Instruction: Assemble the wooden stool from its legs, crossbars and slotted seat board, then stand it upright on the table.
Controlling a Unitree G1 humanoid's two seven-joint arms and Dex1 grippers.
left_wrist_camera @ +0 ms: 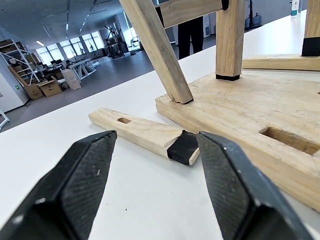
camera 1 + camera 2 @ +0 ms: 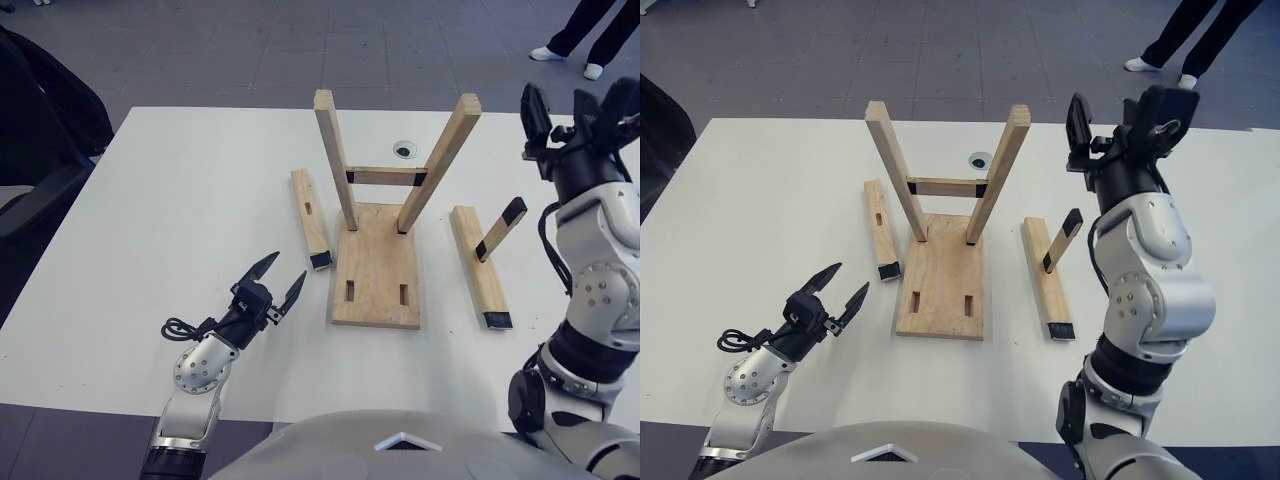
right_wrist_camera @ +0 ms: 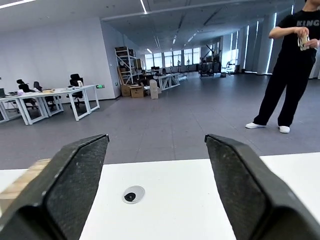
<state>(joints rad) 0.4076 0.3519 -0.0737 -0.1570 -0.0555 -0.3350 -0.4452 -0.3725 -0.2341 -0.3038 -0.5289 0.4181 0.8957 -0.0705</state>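
The slotted seat board [image 2: 375, 265] lies flat at mid-table. Two legs [image 2: 336, 155] stand in its far slots, leaning apart and joined by a crossbar [image 2: 380, 176]. The two near slots are vacant. A loose leg [image 2: 311, 217] lies to the left of the board. On the right lies another leg [image 2: 480, 265], and a black-tipped crossbar [image 2: 500, 228] juts up from it. My left gripper [image 2: 288, 268] hovers open, low over the table, near the left leg's black end [image 1: 182, 147]. My right gripper [image 2: 575, 105] is raised, open and holding nothing, past the right leg.
A round cable hole [image 2: 403, 150] sits in the white table [image 2: 180, 220] behind the stool. A dark chair [image 2: 40, 130] stands off the table's left side. Bare table surface stretches to the left and along the front edge.
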